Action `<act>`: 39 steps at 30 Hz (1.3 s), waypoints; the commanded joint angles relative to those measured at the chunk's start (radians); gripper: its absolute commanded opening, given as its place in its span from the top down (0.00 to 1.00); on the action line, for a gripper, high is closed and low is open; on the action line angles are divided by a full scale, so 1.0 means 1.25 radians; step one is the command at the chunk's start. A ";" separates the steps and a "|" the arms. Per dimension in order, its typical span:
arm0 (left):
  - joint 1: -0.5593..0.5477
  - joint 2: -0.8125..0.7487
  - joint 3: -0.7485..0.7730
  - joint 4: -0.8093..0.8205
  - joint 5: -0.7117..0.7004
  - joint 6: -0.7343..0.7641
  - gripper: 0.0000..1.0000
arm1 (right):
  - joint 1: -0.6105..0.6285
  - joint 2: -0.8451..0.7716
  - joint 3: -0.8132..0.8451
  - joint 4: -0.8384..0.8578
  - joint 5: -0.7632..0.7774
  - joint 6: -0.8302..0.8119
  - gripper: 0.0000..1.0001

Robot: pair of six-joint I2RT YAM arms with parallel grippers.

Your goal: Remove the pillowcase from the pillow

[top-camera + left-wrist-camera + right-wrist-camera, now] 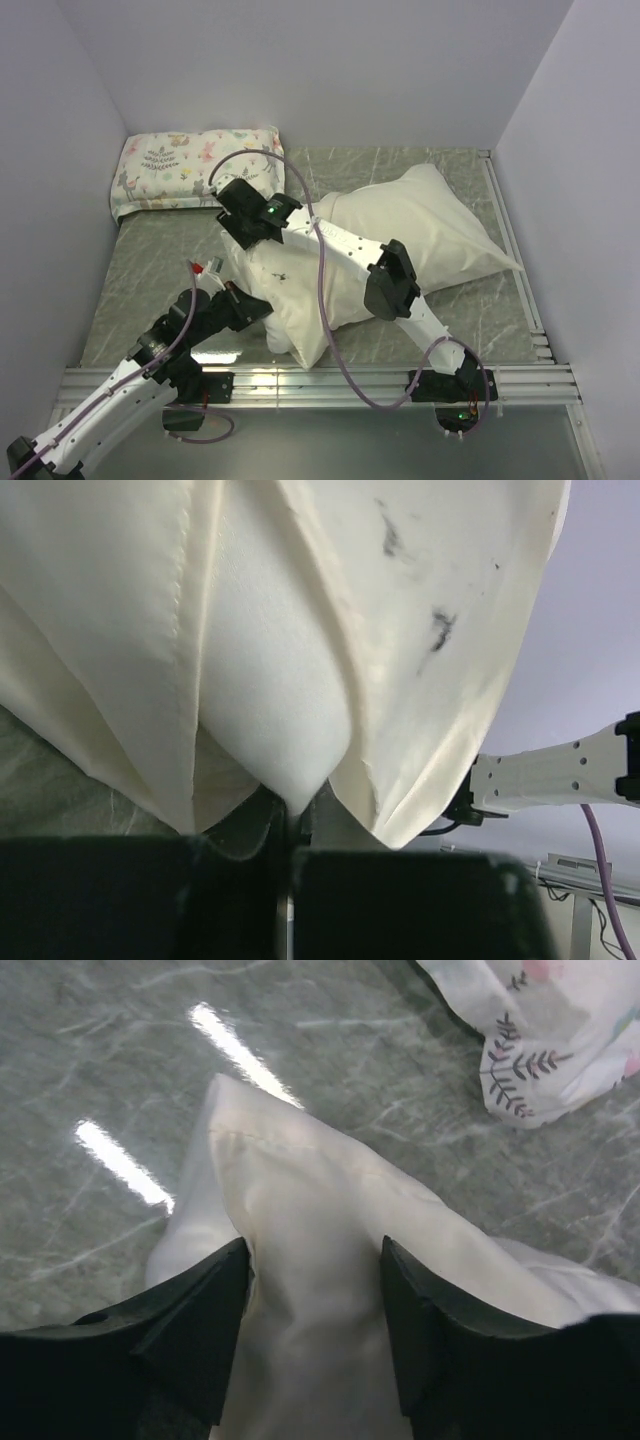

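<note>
The cream pillowcase (pixel 430 230) still covers most of the pillow, lying slantwise across the green marbled table (pixel 150 270). My left gripper (pixel 262 308) is at its near-left end. In the left wrist view this gripper (pixel 295 815) is shut on the tip of the whiter pillow (pixel 270 680), which pokes out between folds of the pillowcase (pixel 450 680). My right arm reaches over the pillow to its far-left corner, where the right gripper (pixel 240 228) sits. In the right wrist view the right gripper (pixel 315 1250) has a bunched corner of the pillowcase (pixel 300 1160) between its widely spaced fingers.
A smaller floral-print pillow (pixel 195 165) lies at the back left against the wall, close to my right gripper, and shows in the right wrist view (pixel 550 1040). Metal rails run along the front edge (pixel 400 375) and right edge (pixel 510 240). Walls close in on three sides.
</note>
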 commanded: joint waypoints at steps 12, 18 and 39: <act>-0.007 -0.067 0.121 -0.133 -0.021 0.022 1.00 | -0.179 -0.014 -0.054 -0.001 0.097 0.163 1.00; -0.007 -0.092 0.151 -0.176 -0.018 0.033 0.99 | -0.250 -0.060 -0.144 0.043 0.153 0.239 1.00; -0.007 0.005 0.242 -0.047 -0.208 -0.004 0.99 | -0.101 -0.553 -0.416 0.117 0.163 0.221 0.21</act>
